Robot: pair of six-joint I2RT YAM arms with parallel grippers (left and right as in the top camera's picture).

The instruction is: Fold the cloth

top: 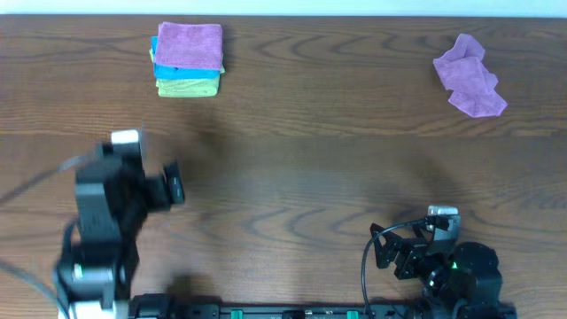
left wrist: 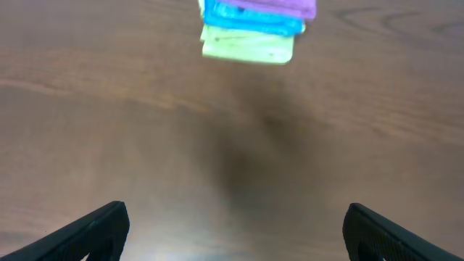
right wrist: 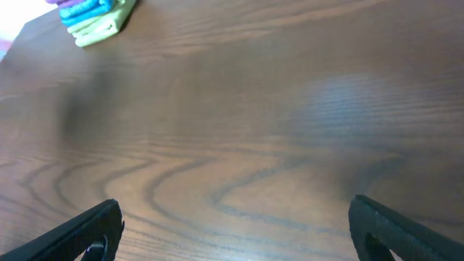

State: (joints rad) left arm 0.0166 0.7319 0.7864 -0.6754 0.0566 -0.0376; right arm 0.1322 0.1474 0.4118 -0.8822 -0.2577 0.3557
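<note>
The cloth (top: 189,44) lay at the far left of the surface (top: 292,159), folded into a neat square on top of a blue cloth (top: 158,55) and a yellow-green cloth (top: 188,87). A sliver of blue showed along its left edge. A second, crumpled purple cloth (top: 469,75) sat well apart at the far right.

The left hand (left wrist: 235,217) hung released on the near side of the stack, fingers spread wide with only bare wood between them. The right hand (right wrist: 235,214) was likewise released and empty, parked at the near right.

Judging from this, the fold itself looked finished, and the step in hand was getting the left arm clear without spoiling the pile. To do that well, the hand should stay spread and be kept above the surface. It should draw straight back toward the near edge rather than sweep sideways, because soft pile snags easily and one brush could drag the top layer off square. A slow start would help. The small overhang of blue seemed tolerable; nudging it risked more than it would gain.
</note>
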